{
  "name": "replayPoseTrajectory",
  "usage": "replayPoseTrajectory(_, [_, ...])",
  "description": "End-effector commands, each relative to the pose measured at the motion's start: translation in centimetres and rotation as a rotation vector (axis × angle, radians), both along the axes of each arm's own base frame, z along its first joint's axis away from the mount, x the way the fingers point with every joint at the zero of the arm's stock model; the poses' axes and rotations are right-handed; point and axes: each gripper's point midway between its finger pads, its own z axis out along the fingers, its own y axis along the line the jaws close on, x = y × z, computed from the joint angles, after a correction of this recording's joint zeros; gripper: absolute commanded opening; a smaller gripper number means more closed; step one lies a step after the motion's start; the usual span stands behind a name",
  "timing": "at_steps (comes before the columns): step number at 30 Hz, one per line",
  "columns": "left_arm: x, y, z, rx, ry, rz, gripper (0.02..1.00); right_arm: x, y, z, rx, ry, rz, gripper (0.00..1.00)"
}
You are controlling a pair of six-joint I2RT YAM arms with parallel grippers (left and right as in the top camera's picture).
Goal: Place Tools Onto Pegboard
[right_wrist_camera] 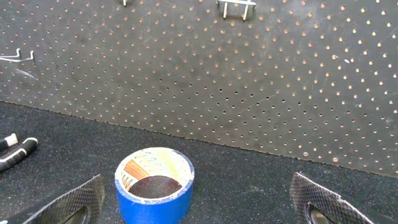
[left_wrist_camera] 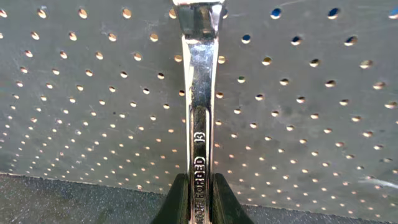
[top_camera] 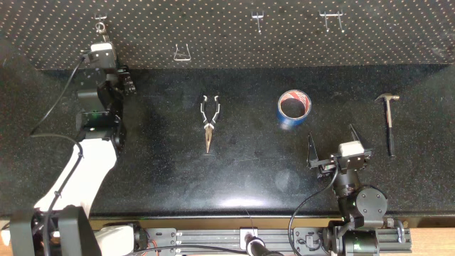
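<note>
1. The wrench runs off the top edge, head cut away, and its lower end is buried in the left pincer.
2. The pliers are sliced by the edge, just handle tips showing.
3. From above, the wrench's far end at the pegboard is too small to tell if it's hooked.

Left pincer clamped tight, right pincer spread wide

Pegboard: dark grey, with an even grid of small holes. Bench: black, finely speckled. Wrench: polished silver. Pliers: black-and-white handles, brownish nose. Tape roll: blue outside, cream and orange inside. Hammer: black handle, silvery head. Fingers of the right gripper: black, fine woven pattern.
</note>
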Motion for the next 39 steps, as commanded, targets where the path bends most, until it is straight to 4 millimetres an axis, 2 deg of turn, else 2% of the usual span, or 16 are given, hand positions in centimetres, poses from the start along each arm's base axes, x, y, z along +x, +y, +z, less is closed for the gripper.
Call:
replayPoseTrajectory(1, [0.9,1.1,1.2,0.011,-0.028,0.046,0.029,0.0,0.1,-0.1,-0.014,-0.005,0.006,0.976])
replayPoseTrajectory(2, [0.9,1.2,1.2,0.014,-0.029,0.055,0.042,0.0,0.1,-0.1,-0.014,-0.005,0.006,0.976])
replayPoseTrajectory(3, [0.9,1.2,1.2,0.014,-0.029,0.055,0.211,0.0,0.1,-0.1,-0.014,-0.005,0.006,0.976])
replayPoseTrajectory(4, [0.9,1.2,1.3,0.014,-0.029,0.055,0.535,0.0,0.1,-0.1,-0.014,-0.005,0.006,0.976])
replayPoseTrajectory(5, [0.9,1.2,1.3,0.013,-0.030,0.054,0.671,0.0,0.1,-0.1,-0.014,-0.005,0.006,0.976])
replayPoseTrajectory(9, [0.9,1.0,1.4,-0.076,-0.044,0.071,0.998,0.0,0.1,-0.1,-0.014,-0.005,0.006,0.976])
replayPoseTrajectory(12, [-0.1,0.9,1.5,-0.084,-0.014,0.073,0.996,0.0,0.1,-0.1,-0.014,-0.005,0.006,0.976])
replayPoseTrajectory(16, [-3.2,-0.3,0.8,-0.103,0.113,0.040,0.996,0.0,0.1,-0.1,-0.014,-0.005,0.006,0.976])
replayPoseTrajectory(20, [-7.1,-4.5,1.2,-0.159,0.210,-0.107,0.996,0.0,0.1,-0.1,-0.014,-0.005,0.006,0.976])
replayPoseTrajectory(23, [-11.8,-8.2,1.1,-0.294,0.311,-0.138,0.996,0.0,0.1,-0.1,-0.014,-0.005,0.006,0.976])
replayPoseTrajectory(25, [-15.6,-10.2,-1.0,-0.375,0.461,-0.121,0.996,0.0,0.1,-0.1,-0.014,-0.005,0.006,0.976])
replayPoseTrajectory(27, [-17.4,-11.9,-3.1,-0.368,0.597,-0.143,0.996,0.0,0.1,-0.1,-0.014,-0.005,0.006,0.976])
replayPoseTrajectory(29, [-17.9,-14.0,-3.9,-0.341,0.711,-0.190,0.996,0.0,0.1,-0.1,-0.014,-0.005,0.006,0.976])
replayPoseTrajectory(33, [-17.7,-18.9,-2.3,-0.235,0.928,-0.274,0.998,0.0,0.1,-0.1,-0.014,-0.005,0.006,0.976])
replayPoseTrajectory(36, [-16.5,-21.9,-1.4,-0.267,1.030,-0.274,0.996,0.0,0.1,-0.1,-0.014,-0.005,0.006,0.976])
replayPoseTrajectory(39, [-15.6,-23.7,-2.9,-0.302,1.165,-0.265,0.996,0.0,0.1,-0.1,-0.014,-0.005,0.006,0.976])
